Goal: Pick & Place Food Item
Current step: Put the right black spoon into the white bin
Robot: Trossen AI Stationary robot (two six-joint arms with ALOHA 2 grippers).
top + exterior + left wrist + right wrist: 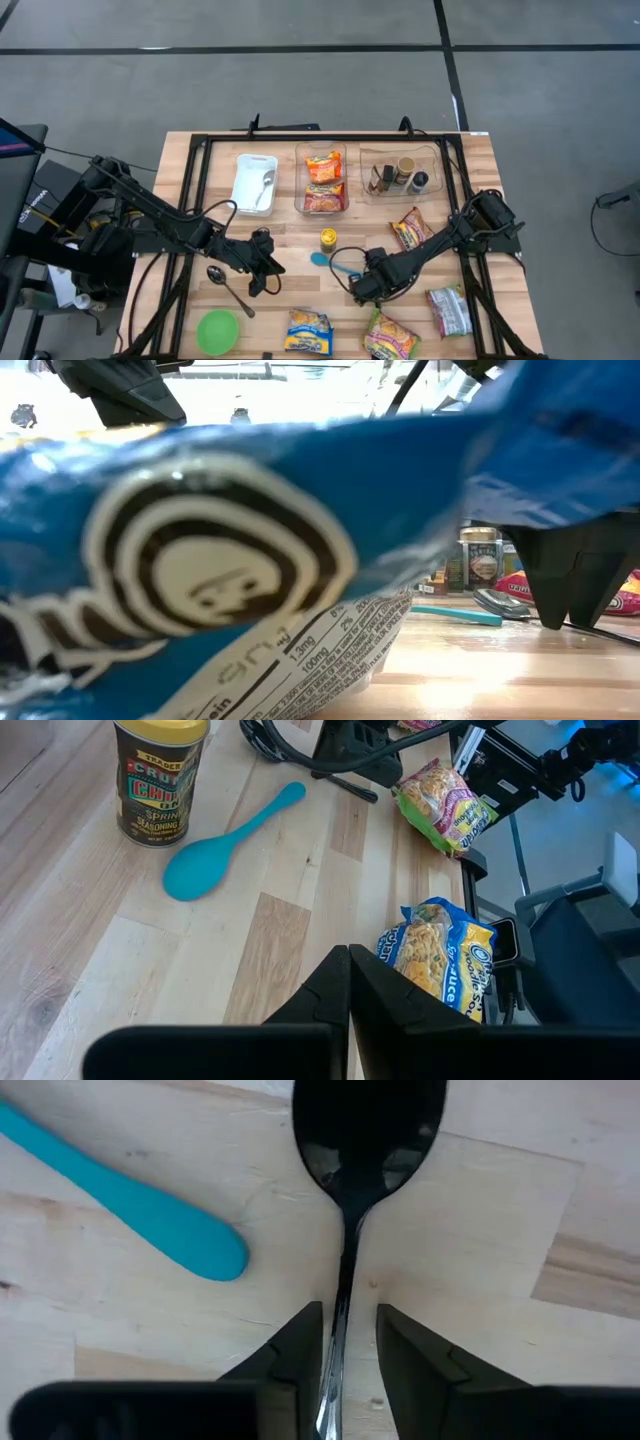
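Note:
My right gripper (358, 290) (350, 1312) points down over a metal spoon (365, 1130) that lies flat on the wood. Its fingers stand close on either side of the spoon's handle (345, 1270), and a gap shows beside the handle. A blue spoon (130, 1210) lies next to it. My left gripper (262, 268) (348, 982) is shut and empty, held up above the table left of centre. A blue and yellow noodle packet (440, 955) (308, 330) lies flat near the front edge and fills the low view (250, 540).
A seasoning jar (328, 238) stands mid-table. Noodle packets lie at the right (412, 230), front right (450, 310) and front (390, 335). At the back stand a white tray (245, 170), a clear bin with packets (323, 180) and one with jars (400, 175). A green bowl (217, 330) and another spoon (225, 285) lie front left.

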